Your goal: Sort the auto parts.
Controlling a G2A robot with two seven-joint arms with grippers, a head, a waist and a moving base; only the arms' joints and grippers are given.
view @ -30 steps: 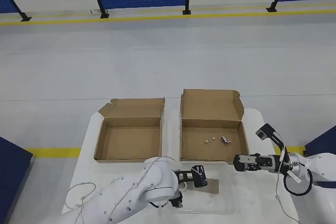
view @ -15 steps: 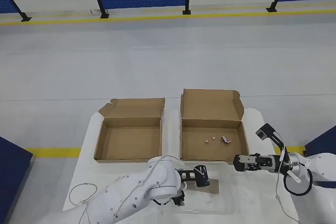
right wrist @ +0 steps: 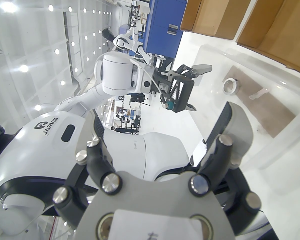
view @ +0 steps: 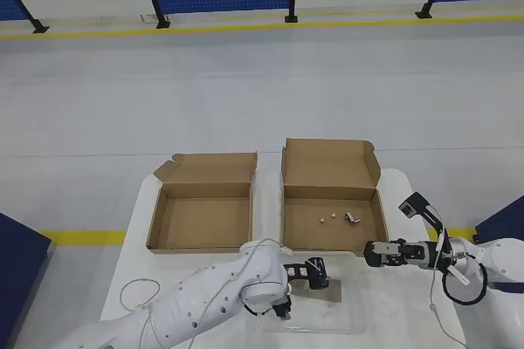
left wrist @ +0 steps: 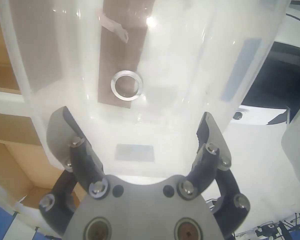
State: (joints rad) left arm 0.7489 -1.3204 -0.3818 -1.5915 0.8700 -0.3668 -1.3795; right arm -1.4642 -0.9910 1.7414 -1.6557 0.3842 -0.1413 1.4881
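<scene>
Left gripper [left wrist: 135,113] hangs at the low centre of the top view, fingers spread wide with nothing between them, over the clear tray [view: 336,325]. Inside the tray the metal ring [left wrist: 113,85] lies flat on the brown pad [left wrist: 126,13], just ahead of the fingertips. I read this as the approach to a pick. I'd centre the ring between the jaws, descend straight, keep clear of the tray wall, and pinch across its outer rim.
</scene>
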